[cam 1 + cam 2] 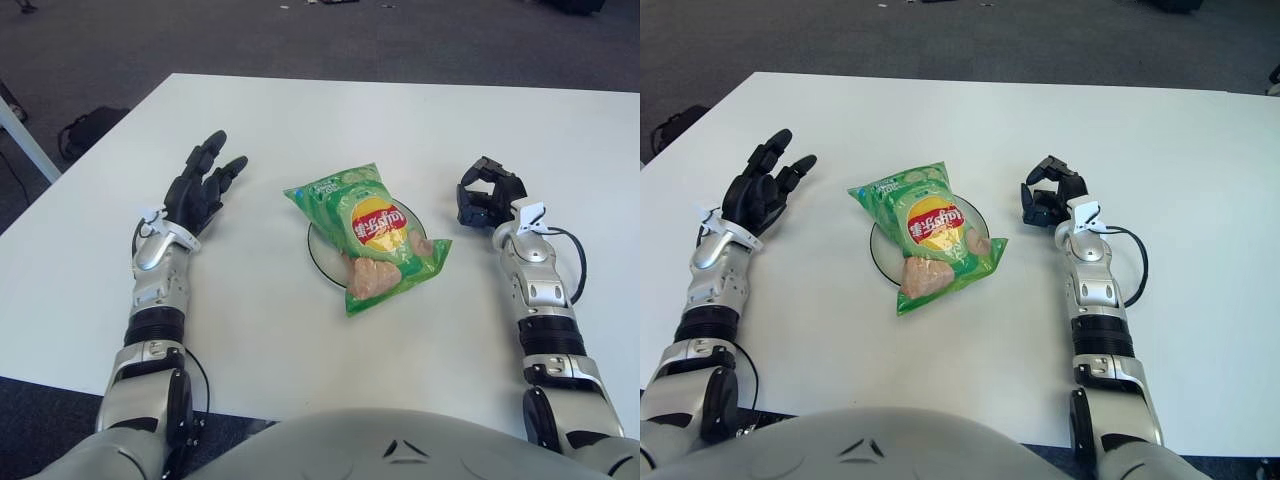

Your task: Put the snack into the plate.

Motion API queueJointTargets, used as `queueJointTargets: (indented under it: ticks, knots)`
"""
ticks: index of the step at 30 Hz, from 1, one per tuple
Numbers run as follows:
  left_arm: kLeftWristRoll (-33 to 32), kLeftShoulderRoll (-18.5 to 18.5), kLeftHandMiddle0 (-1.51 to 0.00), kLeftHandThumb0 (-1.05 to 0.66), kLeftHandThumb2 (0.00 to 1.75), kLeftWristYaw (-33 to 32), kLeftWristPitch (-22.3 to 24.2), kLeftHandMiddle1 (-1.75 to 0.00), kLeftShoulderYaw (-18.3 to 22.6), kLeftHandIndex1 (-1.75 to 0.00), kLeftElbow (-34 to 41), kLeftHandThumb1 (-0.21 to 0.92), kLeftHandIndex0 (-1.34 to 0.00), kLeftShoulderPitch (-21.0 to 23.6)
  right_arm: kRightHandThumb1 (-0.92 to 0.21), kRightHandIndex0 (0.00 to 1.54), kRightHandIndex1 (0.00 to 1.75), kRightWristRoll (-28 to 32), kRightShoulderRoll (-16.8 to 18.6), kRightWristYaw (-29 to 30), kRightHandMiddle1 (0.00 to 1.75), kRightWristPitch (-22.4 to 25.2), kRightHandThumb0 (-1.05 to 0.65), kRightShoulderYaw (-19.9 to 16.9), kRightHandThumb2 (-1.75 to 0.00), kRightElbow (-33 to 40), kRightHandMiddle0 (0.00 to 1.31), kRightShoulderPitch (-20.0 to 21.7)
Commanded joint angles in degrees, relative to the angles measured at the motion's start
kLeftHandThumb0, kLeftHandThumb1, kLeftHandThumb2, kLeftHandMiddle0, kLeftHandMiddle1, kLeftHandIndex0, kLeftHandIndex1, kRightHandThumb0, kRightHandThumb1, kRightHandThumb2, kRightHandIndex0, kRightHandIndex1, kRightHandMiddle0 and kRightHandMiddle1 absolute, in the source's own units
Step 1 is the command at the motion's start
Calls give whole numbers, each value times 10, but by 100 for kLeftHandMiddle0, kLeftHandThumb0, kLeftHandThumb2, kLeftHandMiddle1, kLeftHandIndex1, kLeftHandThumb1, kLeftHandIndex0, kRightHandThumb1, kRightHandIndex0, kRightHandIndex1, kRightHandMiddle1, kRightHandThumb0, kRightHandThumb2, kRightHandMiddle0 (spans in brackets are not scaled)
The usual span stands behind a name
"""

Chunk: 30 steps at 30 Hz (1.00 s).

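Observation:
A green bag of chips lies on a small clear plate in the middle of the white table, covering most of it. My left hand is to the left of the bag, well apart from it, with fingers spread and empty. My right hand rests to the right of the plate with fingers curled, holding nothing.
The white table stretches wide behind the plate. A dark bag lies on the grey floor beyond the table's left edge. A black cable loops beside my right forearm.

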State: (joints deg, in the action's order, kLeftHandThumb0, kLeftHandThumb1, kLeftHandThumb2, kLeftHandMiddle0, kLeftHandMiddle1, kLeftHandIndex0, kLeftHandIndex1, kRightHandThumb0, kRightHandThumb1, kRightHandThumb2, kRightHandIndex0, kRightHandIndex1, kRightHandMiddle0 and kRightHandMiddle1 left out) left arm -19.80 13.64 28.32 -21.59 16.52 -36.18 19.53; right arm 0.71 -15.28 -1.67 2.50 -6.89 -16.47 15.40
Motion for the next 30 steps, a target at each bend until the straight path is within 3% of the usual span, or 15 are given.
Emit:
queueJointTargets:
  ticks: [1, 4, 7, 10, 14, 19, 30]
  knots:
    - [18, -36, -40, -78, 68, -48, -13, -139, 1, -138, -53, 91, -7, -28, -35, 129, 175, -12, 7, -8, 175, 39, -47, 16, -128, -26, 59, -32]
    - [30, -39, -45, -70, 73, -69, -14, -148, -1, -149, -55, 88, -13, -27, -35, 129, 175, -13, 6, -8, 175, 40, -47, 16, -128, -27, 59, -31]
    - [38, -41, -50, -48, 74, -82, -15, -154, -3, -166, -55, 80, -24, -27, -35, 129, 175, -13, 5, -8, 175, 40, -47, 16, -128, -28, 59, -30]
    - [47, -45, -53, -42, 81, -96, -13, -158, -8, -172, -49, 72, -30, -30, -35, 128, 175, -13, 5, -8, 175, 41, -47, 17, -128, -30, 59, -30]
    - [72, -55, -59, -41, 95, -116, -6, -168, -25, -174, -45, 61, -39, -43, -34, 128, 175, -12, 7, -7, 175, 38, -47, 16, -128, -35, 59, -27]
    - [96, -52, -77, -43, 110, -113, 11, -174, -51, -175, -39, 49, -48, -56, -34, 128, 175, -9, 11, -3, 175, 40, -47, 14, -128, -36, 59, -24]
    - [127, -38, -101, -45, 121, -96, 0, -175, -93, -175, -35, 41, -54, -65, -35, 128, 175, -11, 11, 1, 175, 33, -47, 16, -128, -38, 59, -25]
